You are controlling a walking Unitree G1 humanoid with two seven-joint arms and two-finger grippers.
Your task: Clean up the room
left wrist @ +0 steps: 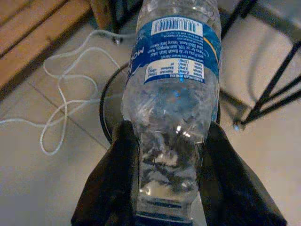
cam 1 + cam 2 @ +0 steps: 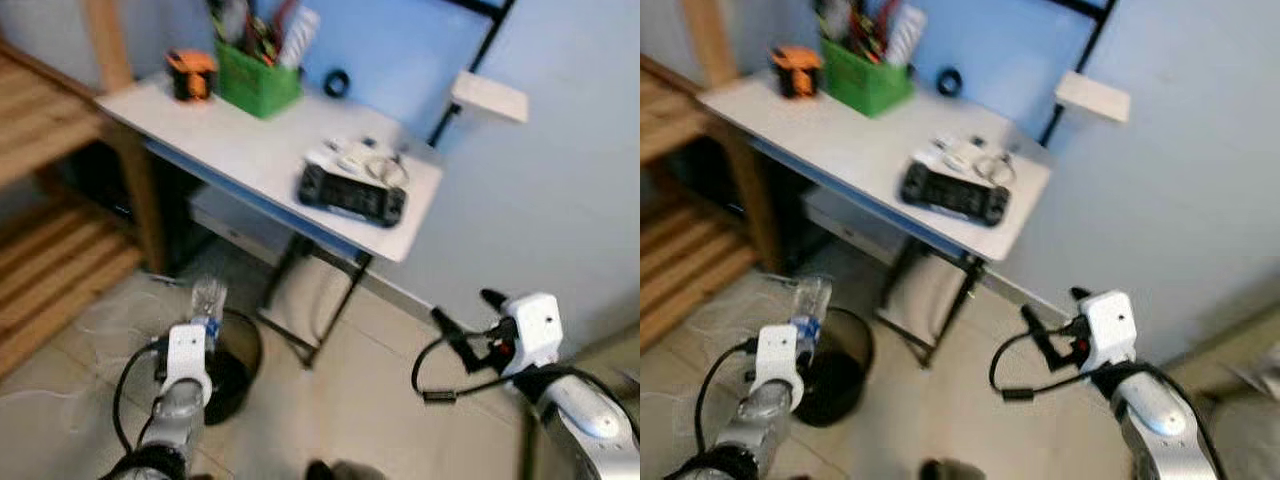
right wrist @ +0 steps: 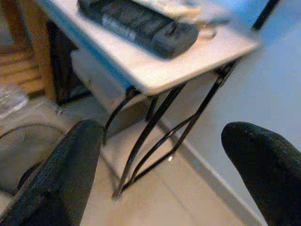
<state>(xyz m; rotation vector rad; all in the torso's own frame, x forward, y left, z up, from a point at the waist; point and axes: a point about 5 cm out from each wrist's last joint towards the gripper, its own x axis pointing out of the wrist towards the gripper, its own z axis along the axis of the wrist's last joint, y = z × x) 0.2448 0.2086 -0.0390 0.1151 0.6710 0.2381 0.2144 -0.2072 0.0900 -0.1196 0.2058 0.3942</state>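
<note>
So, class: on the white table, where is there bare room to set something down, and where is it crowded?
Bare tabletop lies between the green organizer and the black handheld console. The back edge and the right end around the console and white items are crowded.

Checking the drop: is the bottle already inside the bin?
No, the left gripper holds the bottle above the bin.
</note>
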